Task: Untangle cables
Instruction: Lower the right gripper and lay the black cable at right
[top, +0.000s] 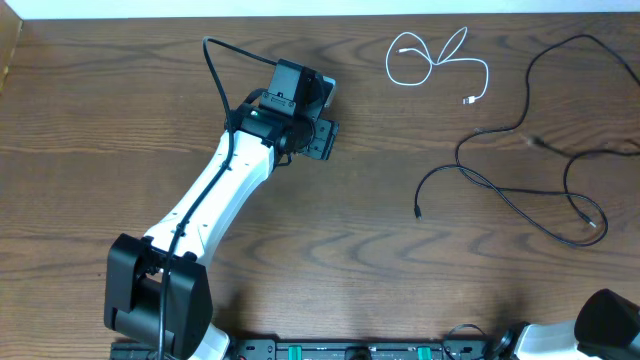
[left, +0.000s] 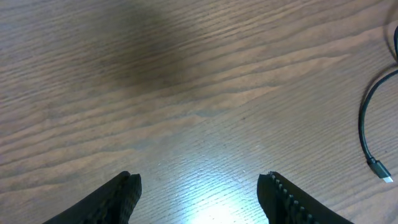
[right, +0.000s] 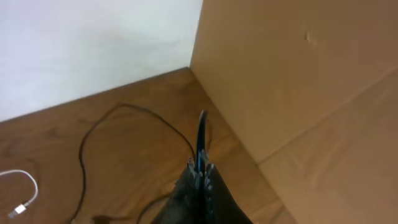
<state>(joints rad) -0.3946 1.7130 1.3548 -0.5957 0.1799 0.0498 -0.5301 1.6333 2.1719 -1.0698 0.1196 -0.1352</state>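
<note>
Untangling is partly done, judging by the overhead view. The short white cable (top: 432, 62) lies alone near the far edge of the worktop (top: 350, 260), looped loosely on itself and clear of the others. To its right the black cables (top: 540, 143) sprawl across the right side and appear to cross one another in at least one place, so they look like the work that is left. How many black cords there are cannot be told.

The left end effector (left: 199, 183) hangs over bare wood left of the white cable, its jaws apart and empty, with one black plug end (left: 382, 175) just in sight at the edge of its wrist view. The right end effector (right: 200, 169) sits pinched shut at the near right corner, apparently gripping a black cable.
</note>
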